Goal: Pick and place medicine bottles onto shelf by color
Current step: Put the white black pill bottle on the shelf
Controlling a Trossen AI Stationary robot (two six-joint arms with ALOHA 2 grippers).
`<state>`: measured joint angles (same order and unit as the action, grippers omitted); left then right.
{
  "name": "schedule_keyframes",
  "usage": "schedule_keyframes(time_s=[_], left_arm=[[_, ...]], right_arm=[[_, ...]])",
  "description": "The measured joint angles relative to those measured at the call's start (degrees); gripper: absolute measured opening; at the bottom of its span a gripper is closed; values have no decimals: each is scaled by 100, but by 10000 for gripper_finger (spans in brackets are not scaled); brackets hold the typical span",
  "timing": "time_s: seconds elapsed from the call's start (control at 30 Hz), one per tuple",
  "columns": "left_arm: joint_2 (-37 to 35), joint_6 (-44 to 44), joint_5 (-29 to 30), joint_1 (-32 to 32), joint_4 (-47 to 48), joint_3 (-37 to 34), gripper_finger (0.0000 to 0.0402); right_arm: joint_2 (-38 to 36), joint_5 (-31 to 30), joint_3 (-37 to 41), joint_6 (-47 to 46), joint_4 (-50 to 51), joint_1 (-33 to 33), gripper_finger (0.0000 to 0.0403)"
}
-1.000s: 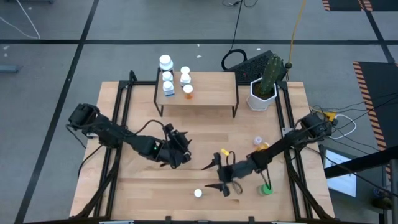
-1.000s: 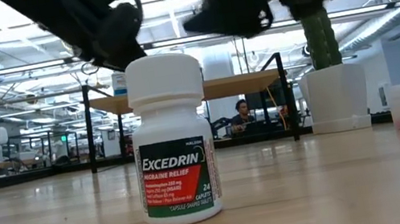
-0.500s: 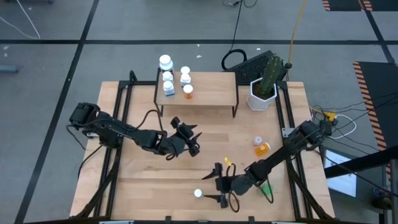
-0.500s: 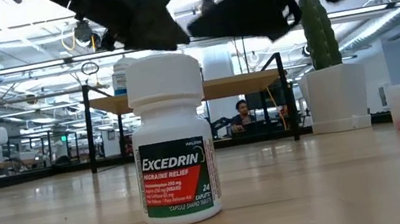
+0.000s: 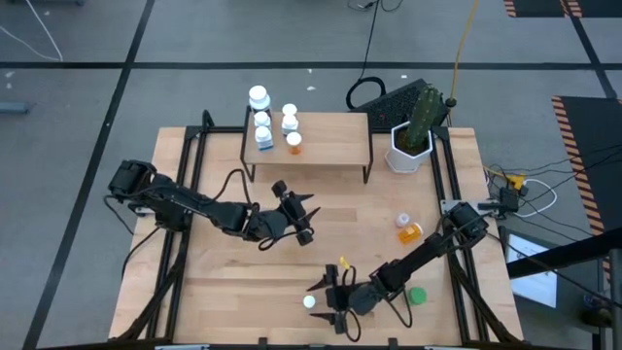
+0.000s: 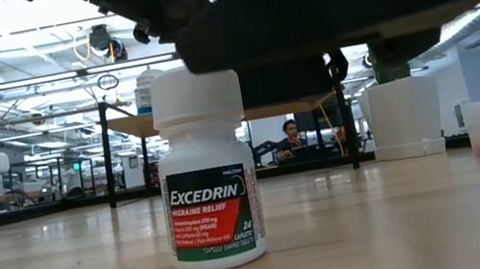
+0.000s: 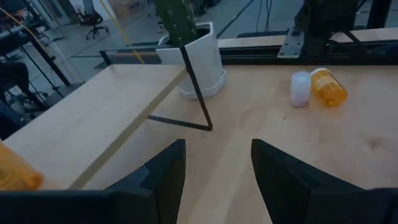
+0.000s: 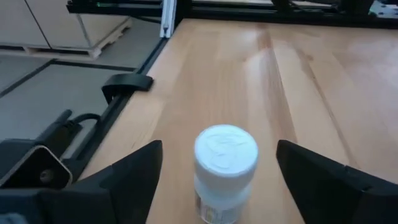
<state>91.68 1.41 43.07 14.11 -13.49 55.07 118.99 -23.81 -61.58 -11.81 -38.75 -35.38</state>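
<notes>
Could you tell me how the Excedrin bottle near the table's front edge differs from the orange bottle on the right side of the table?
The Excedrin bottle is white and stands upright; the orange bottle lies on its side. The Excedrin bottle stands alone between the open fingers of the right gripper; the orange bottle rests beside a small pale bottle, with no gripper near. Both are still on the table, not the shelf.

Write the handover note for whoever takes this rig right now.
Right gripper: open, jaws either side of the white Excedrin bottle standing near the table's front edge; not gripped yet.
Left gripper: open, empty, mid-table facing the table's right side.
Done: six bottles at the shelf's left end, five white and one orange-bodied.
Left: the Excedrin bottle, the orange bottle lying by a small pale one, and the green bottle.
</notes>
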Motion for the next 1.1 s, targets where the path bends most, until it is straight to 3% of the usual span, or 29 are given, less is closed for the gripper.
schedule_keyframes(time_s=[0.37,0.7,0.87,1.1], left_arm=[[0,172,-7,88,-9,0,184],[-11,52,99,354,501,0,184],[-321,325,198,417,1201,0,184],[-1851,1021,316,685,2438,2,184]], right_arm=[[-1,160,2,-118,-41,15,192],[-202,164,7,155,106,37,144],[-1003,165,9,659,1383,109,151],[-2697,227,9,1757,3055,1047,148]])
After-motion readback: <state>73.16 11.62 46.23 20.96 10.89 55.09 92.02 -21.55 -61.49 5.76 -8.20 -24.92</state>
